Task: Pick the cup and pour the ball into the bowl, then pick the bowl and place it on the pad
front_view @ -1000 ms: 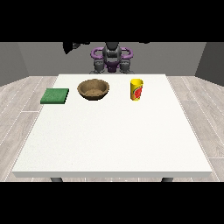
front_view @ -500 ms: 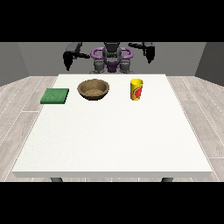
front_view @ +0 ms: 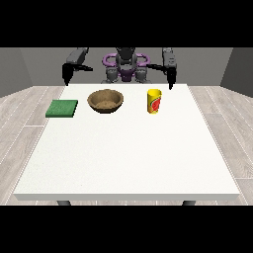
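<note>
1. Cup [front_view: 154,101]: yellow with a red mark on its side, standing upright on the white bench [front_view: 128,158], near the far edge and to the right of centre.
2. A brown bowl [front_view: 105,101] sits to the cup's left, apart from it.
3. A flat green pad [front_view: 62,108] lies further left, near the bench's left edge, apart from the bowl.
4. The robot hand at the view's right [front_view: 171,79] hangs fingers down above the far edge, behind the cup and not touching it.
5. The robot hand at the view's left [front_view: 65,75] hangs above the far left corner, holding nothing.
6. Whether either hand's fingers are spread or curled cannot be told.
</note>
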You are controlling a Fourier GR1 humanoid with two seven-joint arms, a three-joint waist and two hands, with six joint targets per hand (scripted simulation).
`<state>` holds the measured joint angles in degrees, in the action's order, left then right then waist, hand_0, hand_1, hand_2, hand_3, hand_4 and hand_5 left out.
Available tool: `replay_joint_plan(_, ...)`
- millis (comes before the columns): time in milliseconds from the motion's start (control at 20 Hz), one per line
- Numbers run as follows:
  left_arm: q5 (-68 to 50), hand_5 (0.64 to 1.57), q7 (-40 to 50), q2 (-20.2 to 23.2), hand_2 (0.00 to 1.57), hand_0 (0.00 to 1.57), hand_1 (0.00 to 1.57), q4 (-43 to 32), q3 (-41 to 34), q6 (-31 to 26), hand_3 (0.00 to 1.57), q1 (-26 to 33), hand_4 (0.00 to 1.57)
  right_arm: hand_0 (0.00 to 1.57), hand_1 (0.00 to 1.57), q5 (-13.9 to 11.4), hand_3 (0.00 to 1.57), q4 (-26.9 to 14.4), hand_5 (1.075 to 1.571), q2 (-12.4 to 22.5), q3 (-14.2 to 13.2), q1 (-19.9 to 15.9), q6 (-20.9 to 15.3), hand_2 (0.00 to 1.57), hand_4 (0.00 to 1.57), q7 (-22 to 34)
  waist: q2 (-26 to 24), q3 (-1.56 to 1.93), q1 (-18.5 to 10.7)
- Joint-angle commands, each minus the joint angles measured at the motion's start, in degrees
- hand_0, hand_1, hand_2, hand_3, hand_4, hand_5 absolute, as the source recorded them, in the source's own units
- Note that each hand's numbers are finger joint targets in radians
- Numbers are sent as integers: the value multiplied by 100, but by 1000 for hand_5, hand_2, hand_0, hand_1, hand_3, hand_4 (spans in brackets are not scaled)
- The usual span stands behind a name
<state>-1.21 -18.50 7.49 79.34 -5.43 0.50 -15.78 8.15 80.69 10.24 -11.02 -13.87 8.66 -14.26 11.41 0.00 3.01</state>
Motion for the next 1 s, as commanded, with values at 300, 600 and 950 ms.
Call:
replay_joint_plan(300, 211, 1238, -1003, -20, 0, 0, 0, -1762, -357, 351, 0, -760, 0, 0, 0, 202, 0, -938, 1563, 272, -331, -140, 420, 0, 0, -659, 35, 0, 147)
replay_joint_plan(600, 249, 1267, -2105, -295, 0, 0, 0, -2750, -393, 444, 0, -838, 0, 0, 0, 342, 0, -1043, 1558, 658, -495, -378, 736, 0, 0, -694, 295, -2, 279)
replay_joint_plan(950, -208, 1425, -2631, 86, 914, 659, 659, -3732, -980, 97, 286, -1404, 0, 0, 0, 333, 0, -1029, 1558, 487, -376, -216, 830, 0, 0, -1012, 497, -4, 478)
